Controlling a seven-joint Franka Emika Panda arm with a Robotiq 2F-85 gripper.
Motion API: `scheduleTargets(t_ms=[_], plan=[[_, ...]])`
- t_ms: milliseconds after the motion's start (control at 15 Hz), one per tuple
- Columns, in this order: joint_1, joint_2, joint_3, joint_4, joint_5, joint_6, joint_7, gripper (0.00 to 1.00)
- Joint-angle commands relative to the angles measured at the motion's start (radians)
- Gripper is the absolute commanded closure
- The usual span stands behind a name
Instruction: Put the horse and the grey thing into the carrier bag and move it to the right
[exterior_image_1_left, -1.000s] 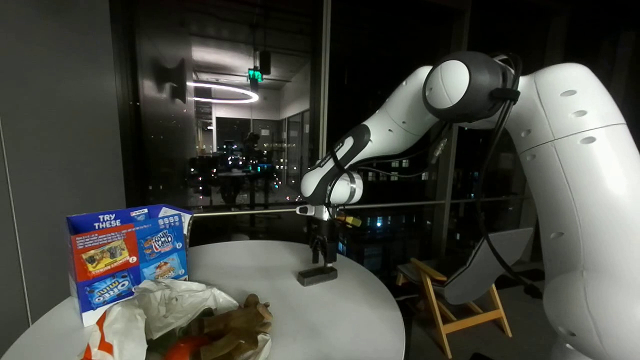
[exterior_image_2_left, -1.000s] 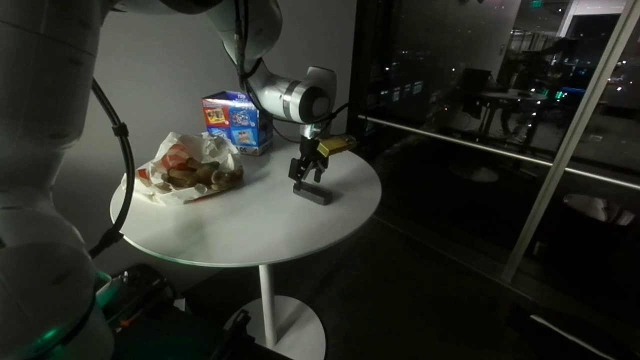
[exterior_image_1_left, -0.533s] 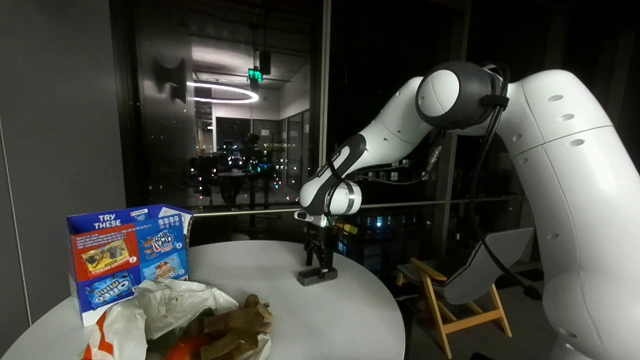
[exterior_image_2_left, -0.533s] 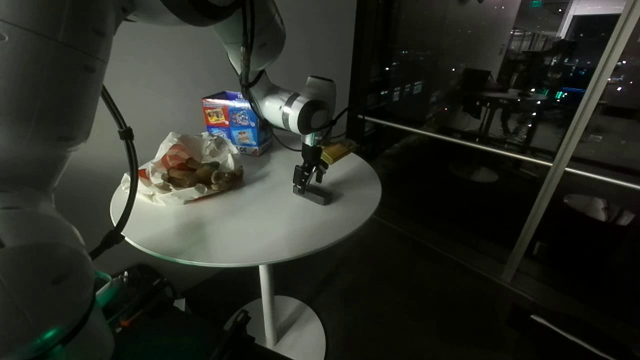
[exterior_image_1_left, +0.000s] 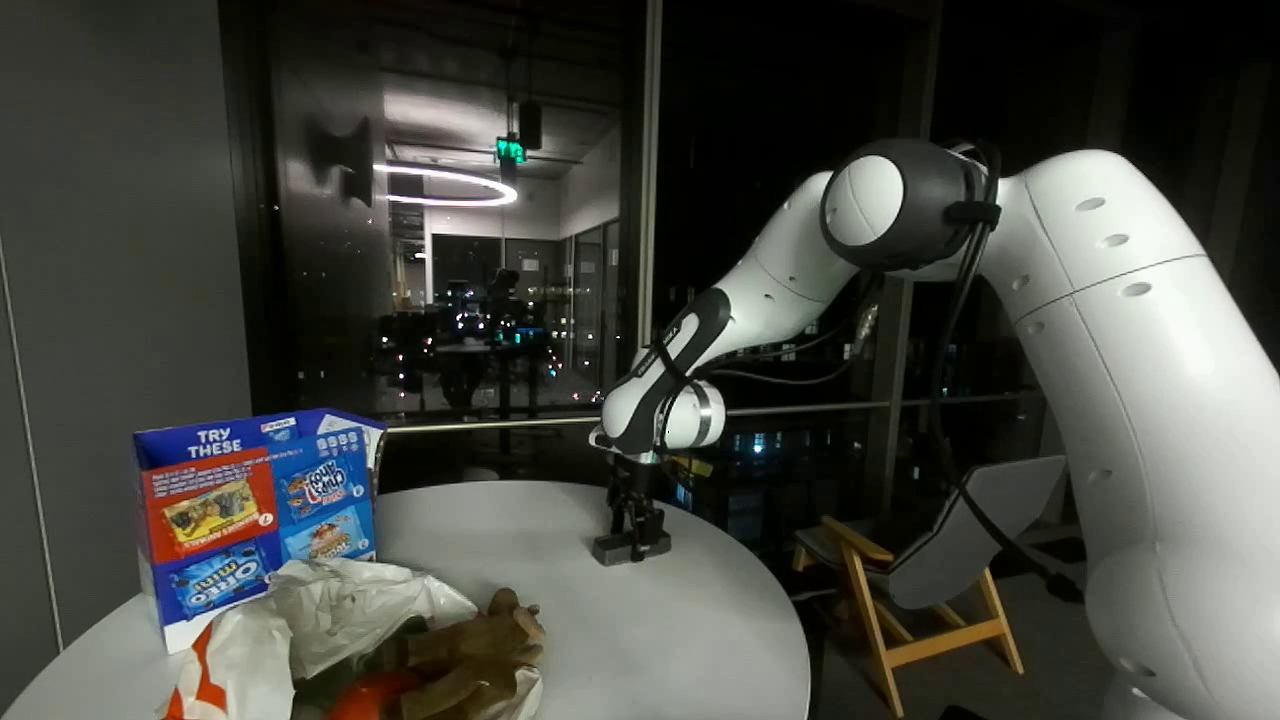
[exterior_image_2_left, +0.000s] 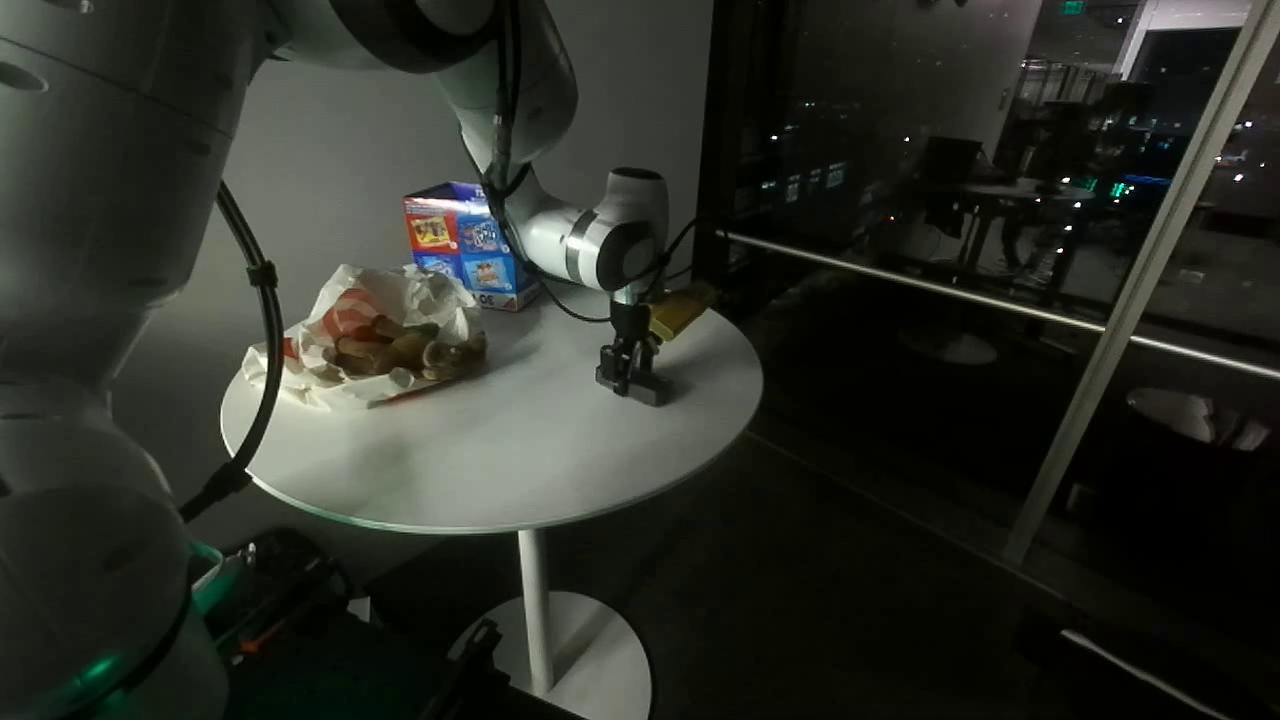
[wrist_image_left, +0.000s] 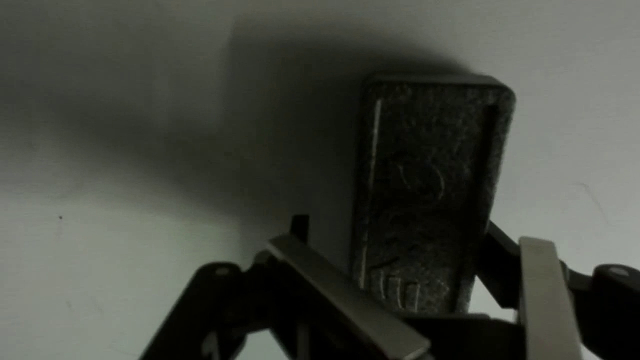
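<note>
Dark grey thing, an oblong block, lies flat on the round white surface, well apart from the carrier bag. Wrist view: top face recessed inside a raised rim, shallow marks in the recess. Tool is down at it, pointing at the surface, jaws parted, grey thing between them. One jaw stands clear of its long edge; the opposite jaw sits right by the other edge. Dark in there, can't call contact on that side.

Bag: white plastic, orange-red print, crumpled, mouth gaping, on the surface in both exterior views. Horse is in it: brown, lying across the mouth, one end at the bag's edge.

Blue cardboard box stands just behind the bag in an exterior view, printed with snack packs, red panel on one face, "TRY THESE" along the top. Arm reaches over the surface, last links bent down. Yellow part is mounted just above the tool. Wood-framed chair with a grey seat stands beyond the surface.
</note>
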Motion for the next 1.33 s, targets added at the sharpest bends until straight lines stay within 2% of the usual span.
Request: scheduleTargets(t_ms=[0, 133, 333, 533, 933, 1067, 1267], plan=[[0.017, -0.010, -0.015, -0.015, -0.036, 0.067, 0.057, 0.51], [0.028, -0.018, -0.024, -0.023, -0.052, 0.089, 0.112, 0.66], [0.062, -0.043, -0.049, -0.042, -0.092, 0.123, 0.238, 0.68], [0.059, -0.108, -0.006, -0.084, -0.083, 0.100, 0.280, 0.68], [0.061, -0.268, 0.124, -0.221, -0.029, 0.081, 0.189, 0.68], [0.049, -0.300, 0.188, -0.265, 0.043, 0.104, 0.075, 0.68], [0.076, -0.319, 0.241, -0.314, 0.143, 0.125, -0.073, 0.68]])
